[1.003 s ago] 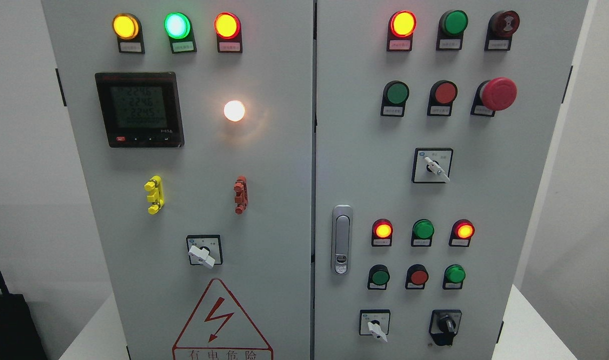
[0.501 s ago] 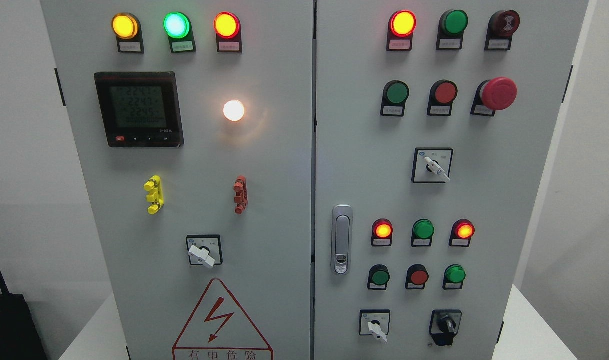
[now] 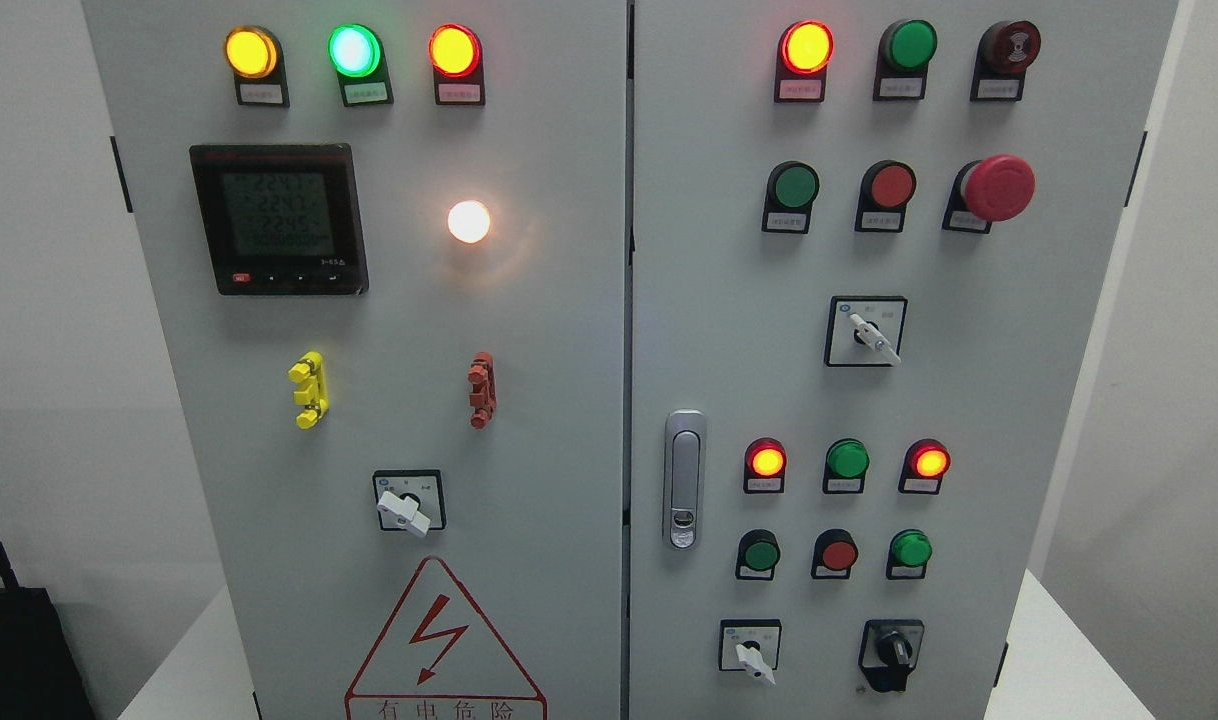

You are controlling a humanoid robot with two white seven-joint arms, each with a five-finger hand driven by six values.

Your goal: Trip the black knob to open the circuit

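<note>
The black knob sits at the lower right of the grey cabinet's right door, on a black square plate, its handle standing roughly upright. To its left is a white rotary switch. Neither of my hands nor any arm shows in the head view.
The right door carries lit red lamps, green and red push buttons, a red mushroom stop button, another white switch and a silver door handle. The left door has a meter, lamps and a white switch. A black box stands lower left.
Only the digits on the meter's display have changed. Nothing else has moved.
</note>
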